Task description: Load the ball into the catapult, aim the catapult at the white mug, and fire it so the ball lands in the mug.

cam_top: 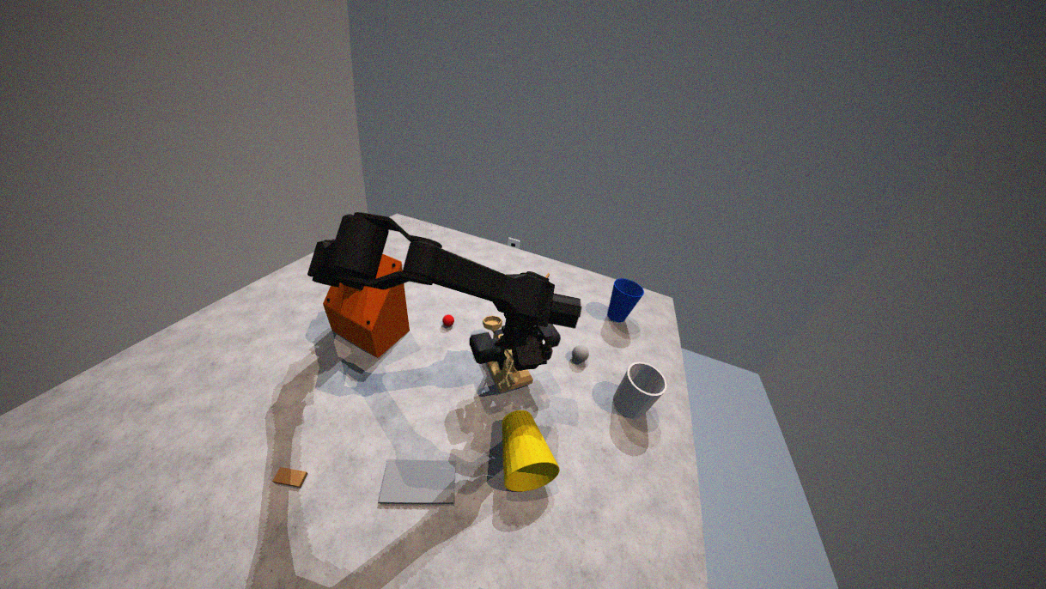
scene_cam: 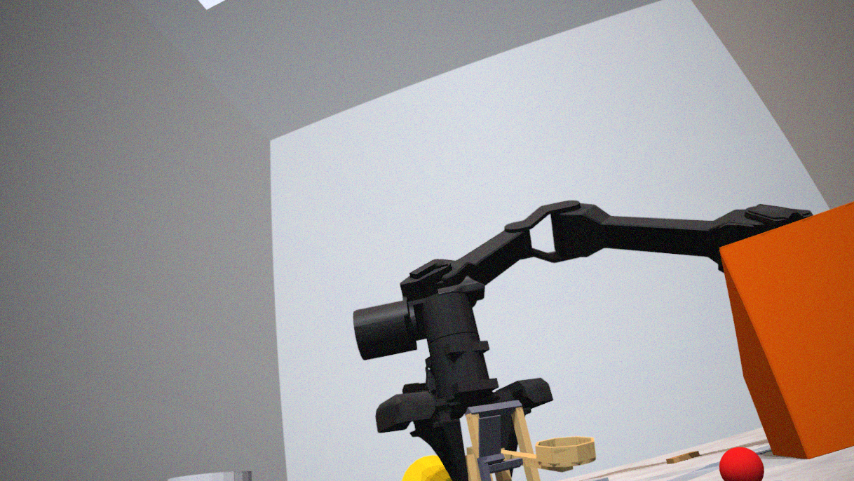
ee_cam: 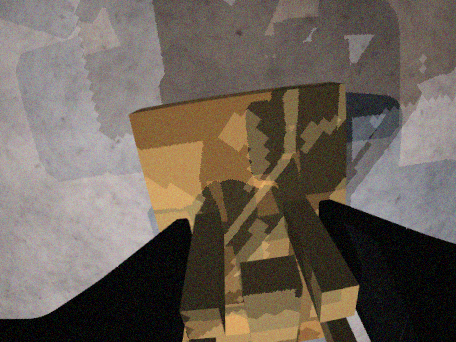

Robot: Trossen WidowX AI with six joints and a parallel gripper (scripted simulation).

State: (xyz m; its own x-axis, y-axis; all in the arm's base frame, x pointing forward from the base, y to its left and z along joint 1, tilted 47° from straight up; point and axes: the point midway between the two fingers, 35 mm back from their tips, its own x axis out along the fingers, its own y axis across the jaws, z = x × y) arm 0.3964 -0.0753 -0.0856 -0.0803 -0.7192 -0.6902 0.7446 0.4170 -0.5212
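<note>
My gripper points down and is shut on the wooden catapult, with a finger on each side of its frame. The catapult's round cup sticks out towards the orange block and looks empty in the top view. I cannot tell whether the base touches the table. A small red ball lies on the table between that block and the catapult. The white mug stands upright near the right table edge.
A grey ball lies between the catapult and a blue cup. A yellow cup lies in front of the catapult. A grey plate, a small wooden piece and an orange block stand further left.
</note>
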